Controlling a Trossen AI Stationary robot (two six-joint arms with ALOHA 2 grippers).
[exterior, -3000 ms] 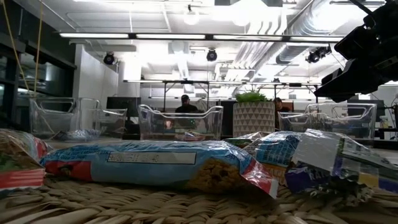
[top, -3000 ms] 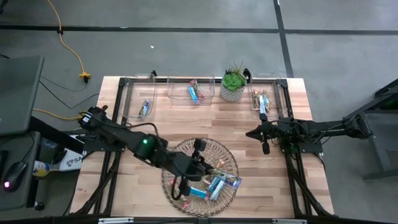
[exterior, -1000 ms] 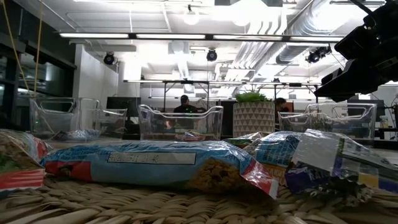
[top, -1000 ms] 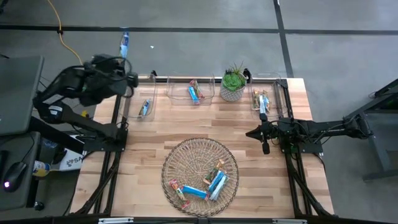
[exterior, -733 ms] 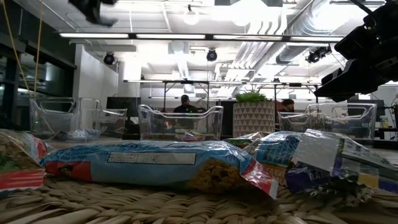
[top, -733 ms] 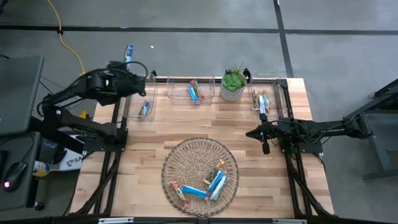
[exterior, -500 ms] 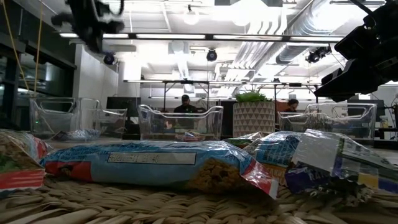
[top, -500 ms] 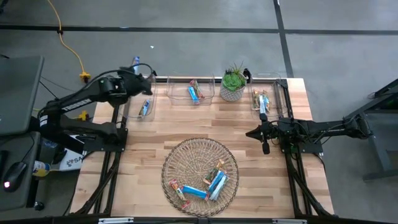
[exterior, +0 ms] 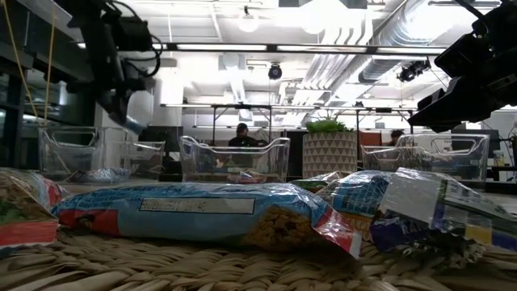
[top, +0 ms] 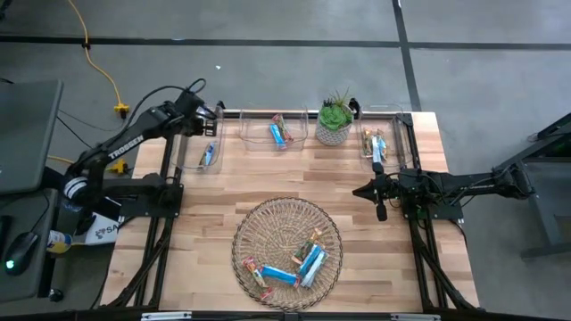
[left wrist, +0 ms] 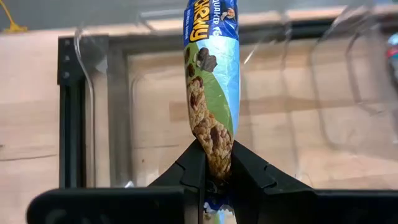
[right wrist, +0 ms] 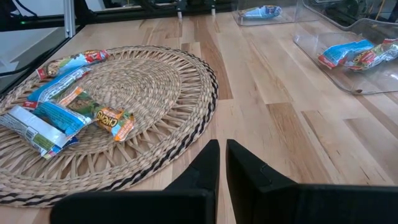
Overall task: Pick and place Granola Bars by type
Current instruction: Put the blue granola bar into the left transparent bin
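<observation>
The left gripper [left wrist: 214, 171] hangs over the far left corner of the table, above the leftmost clear bin [top: 203, 152], its fingers clamped on one end of a blue-and-green granola bar [left wrist: 211, 87]. The bar's long axis runs straight out from the fingertips, its free end pointing away from the wrist toward the bin's far wall. Another blue bar [top: 209, 154] lies in that bin. Some of the remaining bars [top: 294, 266] lie scattered on the round woven basket [top: 259, 227] at the table's near middle. The right gripper [right wrist: 222, 158] waits at the table's right side, near the basket, its fingers almost together and holding nothing.
</observation>
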